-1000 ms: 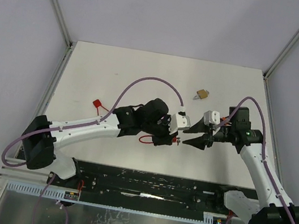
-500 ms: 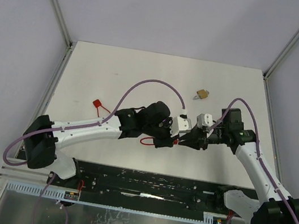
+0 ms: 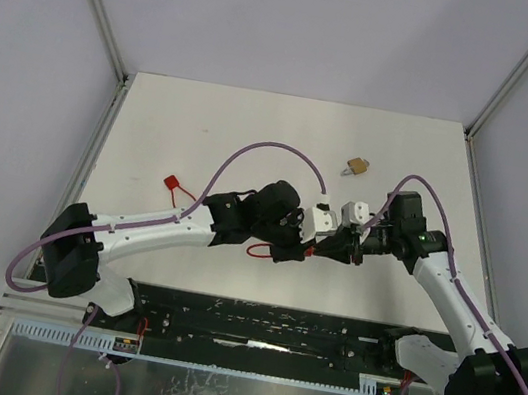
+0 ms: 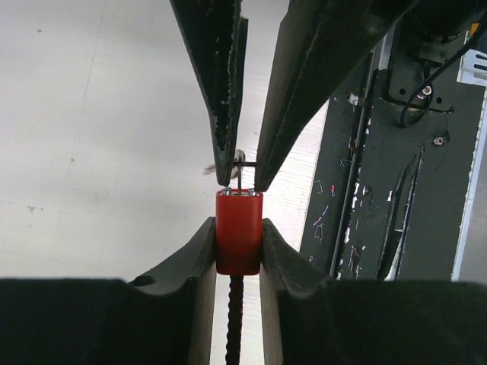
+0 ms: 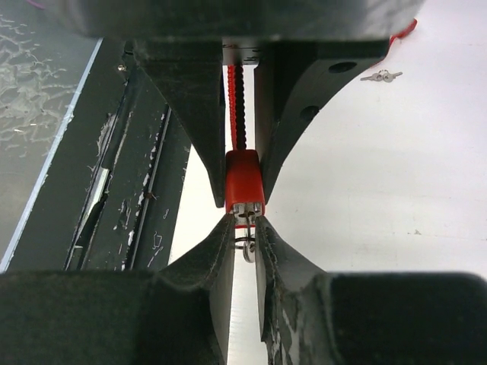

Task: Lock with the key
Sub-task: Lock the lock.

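While the white worktop [image 3: 205, 127] lay beneath them, the 2 arms met nose to nose above its near middle. By my reading, that let the lock be worked in the air, with 1 arm steadying it and the other turning.

The left arm [image 3: 152, 228] reached in from the left and the right arm [image 3: 451, 290] from the right, so their tips faced each other on 1 line. The left claw [image 4: 238, 228] stood narrow, clamped on the flat sides of the red cable lock [image 4: 239, 232]. That grip looked chosen to leave the keyhole end bare and pointing at the other arm. The lock's red cable [image 3: 257, 249] trailed back under the left wrist in a loop, out of the way.

The right claw [image 5: 243, 224] was drawn in narrow just off that bare end, its pads on either side of the small metal key [image 5: 245, 242] that stuck out of the lock. It appeared to pinch the key, probably for a twist of the wrist.

A brass padlock [image 3: 356, 165] sat well apart on the far side, untouched.
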